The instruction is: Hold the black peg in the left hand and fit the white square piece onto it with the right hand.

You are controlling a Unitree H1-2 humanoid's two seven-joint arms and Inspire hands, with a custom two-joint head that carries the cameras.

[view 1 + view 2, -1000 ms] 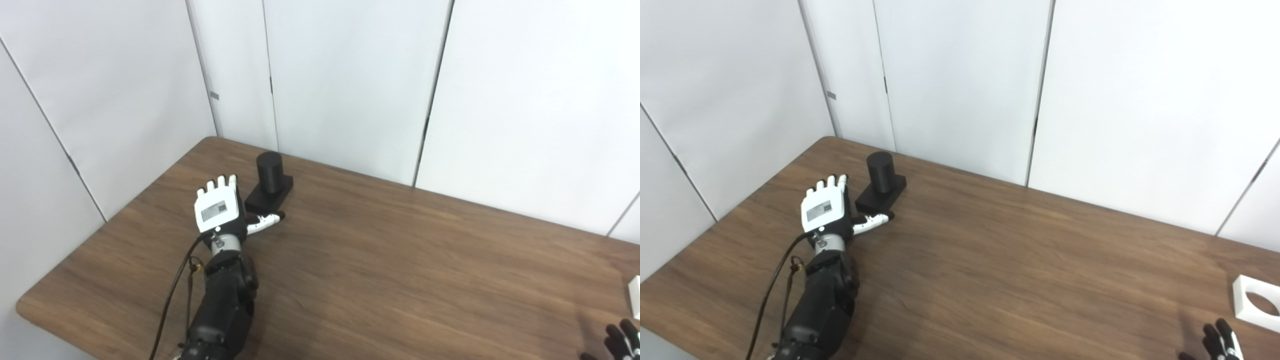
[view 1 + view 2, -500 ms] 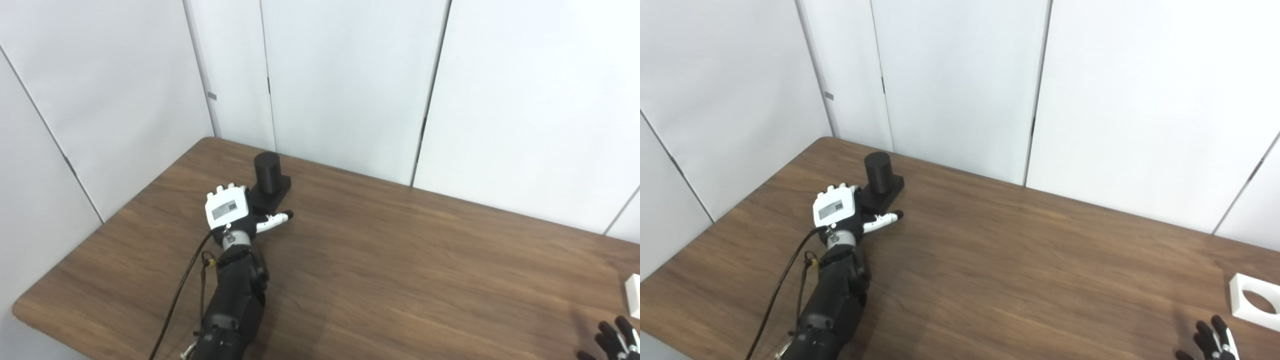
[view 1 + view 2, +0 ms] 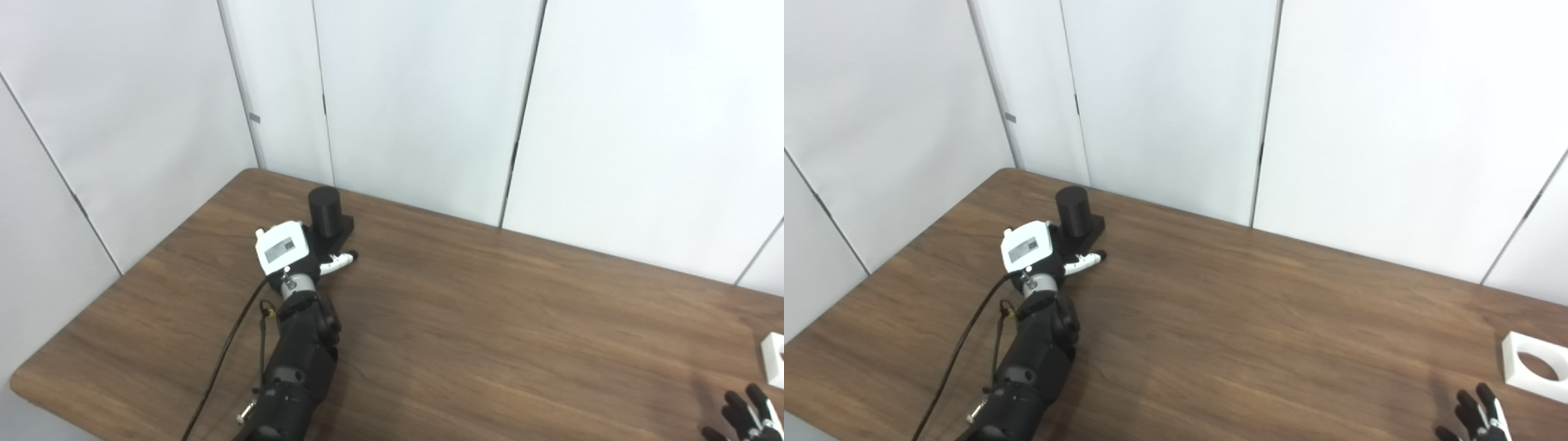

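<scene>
Writing: grey label on left hand (image 3: 283,246), unreadable.
Count: one black peg (image 3: 326,214), one white square piece (image 3: 1535,366).
Left hand: at peg's base, grip unclear.
Right hand (image 3: 1479,419): near square piece, fingers spread, empty.

A dark wood-grain table (image 3: 490,343) stands against white wall panels (image 3: 416,98) split by thin seams.

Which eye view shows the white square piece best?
Right eye view: the white square piece shows nearly whole, round hole included, lying on the table. Left eye view catches only a sliver at the picture's right edge.
</scene>
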